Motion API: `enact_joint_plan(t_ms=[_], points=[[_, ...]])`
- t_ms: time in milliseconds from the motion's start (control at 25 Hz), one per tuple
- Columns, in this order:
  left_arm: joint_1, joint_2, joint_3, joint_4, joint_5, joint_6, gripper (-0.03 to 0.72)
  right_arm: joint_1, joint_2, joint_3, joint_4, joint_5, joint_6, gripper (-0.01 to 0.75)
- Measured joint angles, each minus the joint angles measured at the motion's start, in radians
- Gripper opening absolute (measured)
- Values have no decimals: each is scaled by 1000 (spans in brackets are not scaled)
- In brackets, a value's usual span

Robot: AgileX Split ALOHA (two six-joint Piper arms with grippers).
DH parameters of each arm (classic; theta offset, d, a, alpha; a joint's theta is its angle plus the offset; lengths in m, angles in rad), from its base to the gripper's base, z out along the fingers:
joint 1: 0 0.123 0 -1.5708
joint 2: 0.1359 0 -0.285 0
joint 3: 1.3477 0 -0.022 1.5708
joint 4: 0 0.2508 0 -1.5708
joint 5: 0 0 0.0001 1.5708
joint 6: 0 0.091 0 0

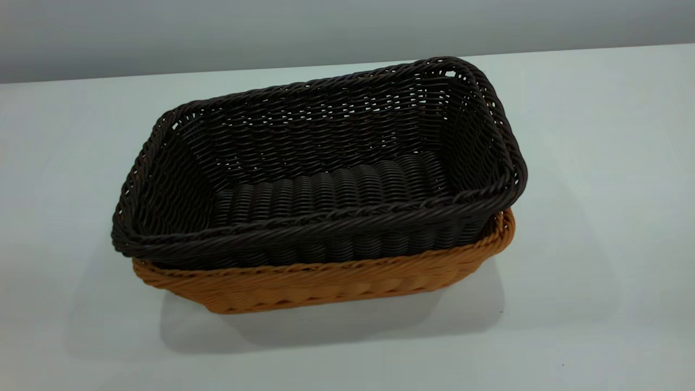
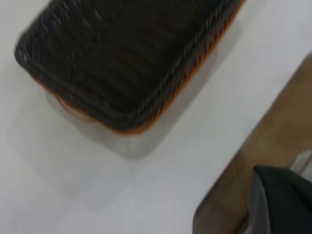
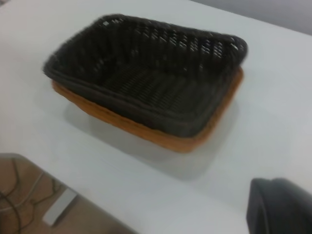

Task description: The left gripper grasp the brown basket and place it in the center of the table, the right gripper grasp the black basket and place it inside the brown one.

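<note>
One rectangular dark brown-black wicker basket nested inside one rectangular orange-tan wicker basket, mid white tabletop. Two black grippers: neither arm appears in the exterior view; finger opening cannot be told; neither basket is held.

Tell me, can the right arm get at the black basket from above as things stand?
Probably yes. The black basket sits nested in the brown basket with its rim and open top uncovered, and nothing on the table crowds it. Neither gripper shows near it.
</note>
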Motion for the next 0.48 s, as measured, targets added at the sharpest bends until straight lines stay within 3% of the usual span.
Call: enact_joint_plan(t_ms=[160,280,480], points=[[0,-40,7,-15,57,-4,-1,0,-106,32,-5,27,9,6],[0,-97,7,-15,104,-31,-1,0,-145,46,-15,110,9,6],[0,-222,35,-15,121,-87,-1,0,-155,51,-19,71,9,6]])
